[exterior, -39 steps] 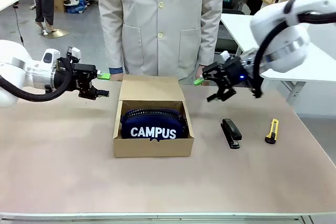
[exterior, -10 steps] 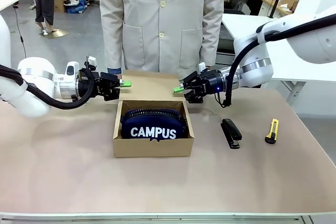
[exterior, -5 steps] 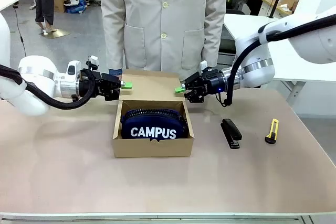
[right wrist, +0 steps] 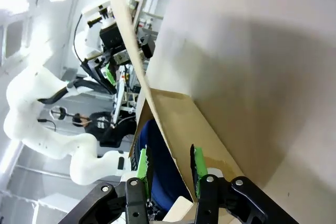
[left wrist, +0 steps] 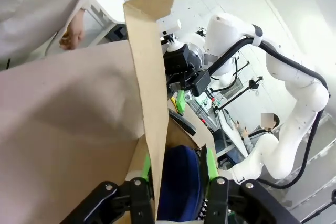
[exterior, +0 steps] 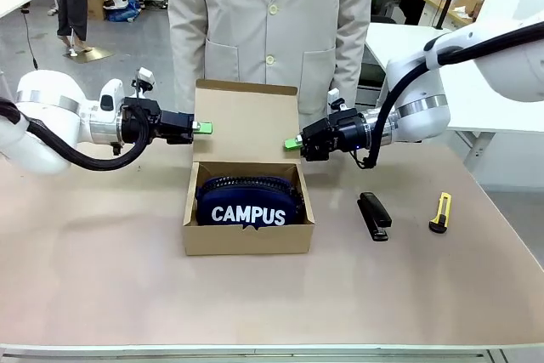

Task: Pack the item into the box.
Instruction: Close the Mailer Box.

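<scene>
The brown box [exterior: 246, 235] sits mid-table with the navy "CAMPUS" item [exterior: 247, 202] lying inside it. Its lid [exterior: 246, 121] stands upright at the back. My left gripper [exterior: 202, 127] is at the lid's left edge and my right gripper [exterior: 293, 143] at its right edge. In the left wrist view the lid [left wrist: 149, 77] runs edge-on between my green pads [left wrist: 148, 169], which stand a little apart around it, with the item [left wrist: 181, 182] showing below. The right wrist view is alike: the lid [right wrist: 128, 51] passes between the slightly parted fingers [right wrist: 197, 163].
A person in a pale coat [exterior: 272, 31] stands right behind the box, one hand [left wrist: 73, 30] near the table's far edge. A black stapler [exterior: 374, 216] and a yellow utility knife [exterior: 439, 212] lie to the right of the box.
The lid has swung up from lying back flat to standing upright. Both grippers have moved inward to its two side edges.
</scene>
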Controlling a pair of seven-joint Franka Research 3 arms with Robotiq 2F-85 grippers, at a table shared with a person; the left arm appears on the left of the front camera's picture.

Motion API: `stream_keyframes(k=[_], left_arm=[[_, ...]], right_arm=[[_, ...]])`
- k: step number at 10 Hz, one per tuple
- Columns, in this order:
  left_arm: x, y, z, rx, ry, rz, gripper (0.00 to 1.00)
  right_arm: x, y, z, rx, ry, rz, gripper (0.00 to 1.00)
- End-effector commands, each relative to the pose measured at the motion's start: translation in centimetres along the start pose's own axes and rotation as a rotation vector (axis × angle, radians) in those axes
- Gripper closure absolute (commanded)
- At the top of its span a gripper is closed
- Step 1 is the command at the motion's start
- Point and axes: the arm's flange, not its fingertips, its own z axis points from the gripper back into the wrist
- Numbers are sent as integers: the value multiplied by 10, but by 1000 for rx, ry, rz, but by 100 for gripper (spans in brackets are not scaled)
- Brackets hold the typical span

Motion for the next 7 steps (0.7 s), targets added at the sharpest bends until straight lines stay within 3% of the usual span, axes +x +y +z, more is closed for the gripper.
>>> stream_keyframes(k=[1, 2, 3, 4, 7], left_arm=[[-14, -3, -4, 25, -53, -49, 55], [-14, -4, -3, 28, -79, -54, 55], [-14, -4, -3, 45, -86, -12, 55], [-7, 0, 1, 14, -34, -32, 55], [-9, 2, 2, 24, -50, -21, 55]], right_arm=[[-19, 6, 2, 34, -53, 144, 59], [-23, 10, 4, 46, -92, 204, 59], [-23, 14, 3, -37, -140, 166, 59], [-7, 4, 1, 14, -34, 122, 59], [-12, 5, 2, 7, -62, 146, 59]])
